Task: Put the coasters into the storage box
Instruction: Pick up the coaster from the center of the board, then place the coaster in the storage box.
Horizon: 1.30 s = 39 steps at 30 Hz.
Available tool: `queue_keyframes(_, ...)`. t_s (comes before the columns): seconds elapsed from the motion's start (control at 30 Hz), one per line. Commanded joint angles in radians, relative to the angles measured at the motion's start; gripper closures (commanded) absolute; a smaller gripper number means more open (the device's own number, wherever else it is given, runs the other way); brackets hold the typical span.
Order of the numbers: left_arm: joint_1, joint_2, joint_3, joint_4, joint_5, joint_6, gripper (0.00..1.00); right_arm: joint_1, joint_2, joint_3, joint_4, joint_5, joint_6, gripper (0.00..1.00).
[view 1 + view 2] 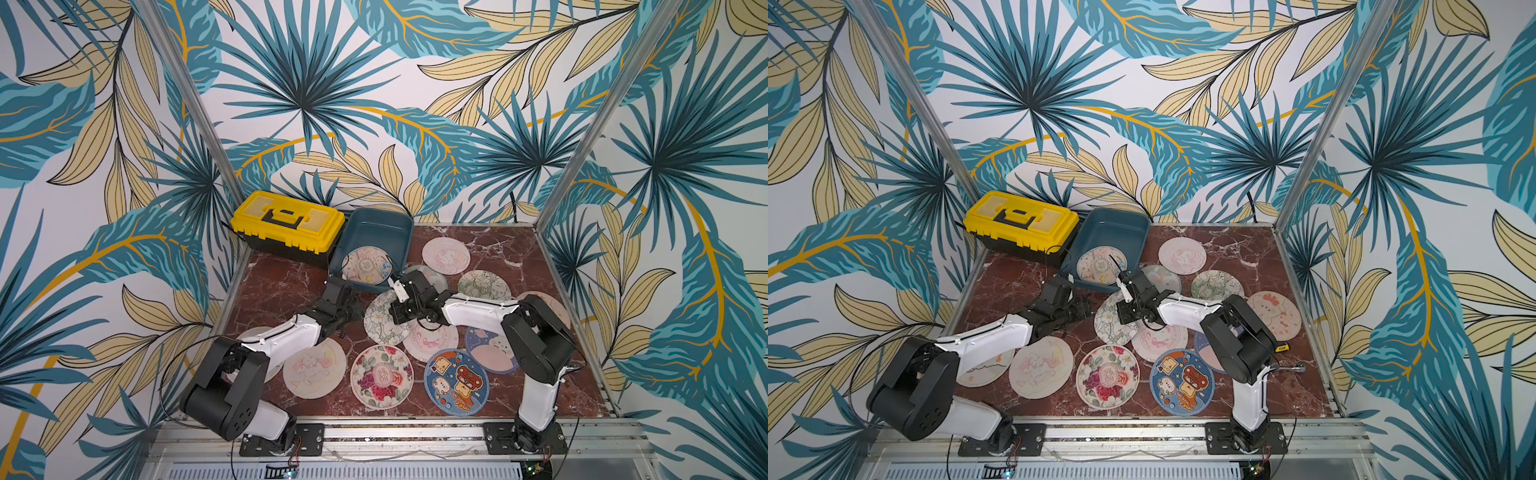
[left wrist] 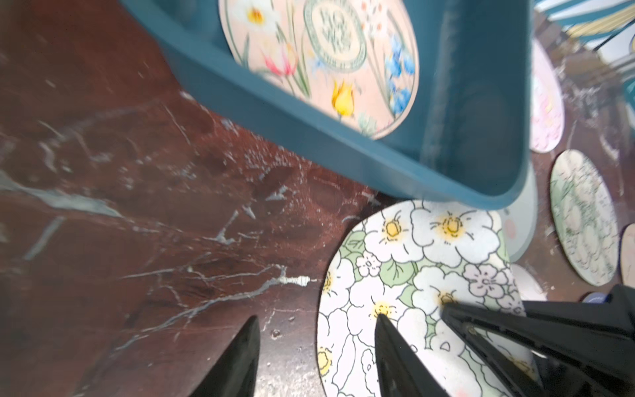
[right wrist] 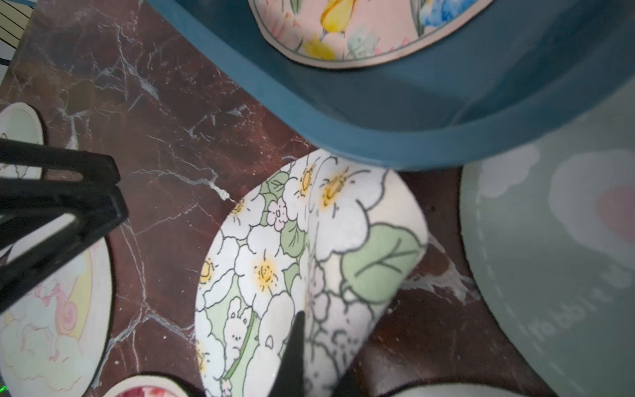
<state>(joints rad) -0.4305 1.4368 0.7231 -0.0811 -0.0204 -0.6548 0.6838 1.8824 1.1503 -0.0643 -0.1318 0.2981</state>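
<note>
The right gripper (image 3: pixel 309 343) has its jaws clenched on the right edge of the white-flower coaster (image 3: pixel 275 257), which buckles upward along a crease while its far edge lies just short of the storage box (image 1: pixel 374 232). The soft disc will probably droop when lifted, so the pinch wants to be kept firm and raised enough for the hanging edge to clear the near rim. It should then be carried well over the opening and let go low, so that it settles flat.

The left gripper (image 2: pixel 316 319) hovers close by with its jaws released and holding nothing, one finger above the same coaster. It should keep clear of the lift, or brace the box if that slides.

One pink tulip coaster (image 1: pixel 365 266) lies in the storage box, against its near wall. The other coasters are spread over the bench (image 1: pixel 498 249), several overlapping, so the task looks barely begun. The yellow-lidded toolbox (image 1: pixel 286 224) beside the box is closed, and its contents cannot be seen.
</note>
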Motion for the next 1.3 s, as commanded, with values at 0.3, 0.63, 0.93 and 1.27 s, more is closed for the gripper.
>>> queue_keyframes(0.3,0.043,-0.08,-0.054,-0.012,-0.031,0.002,0.44,0.005,-0.132,0.024,-0.056,-0.117,-0.066,1.0)
queue_keyframes(0.63,0.06,-0.144,-0.051,-0.027,-0.064,-0.006,0.44,0.011,-0.148,0.152,-0.104,-0.059,-0.072,1.0)
queue_keyframes(0.93,0.061,-0.234,-0.031,-0.026,-0.096,0.034,0.42,0.01,-0.039,0.357,-0.085,0.095,-0.113,1.0)
queue_keyframes(1.27,0.062,-0.269,-0.033,-0.025,-0.1,0.058,0.42,0.001,0.166,0.601,-0.109,0.136,-0.173,1.0)
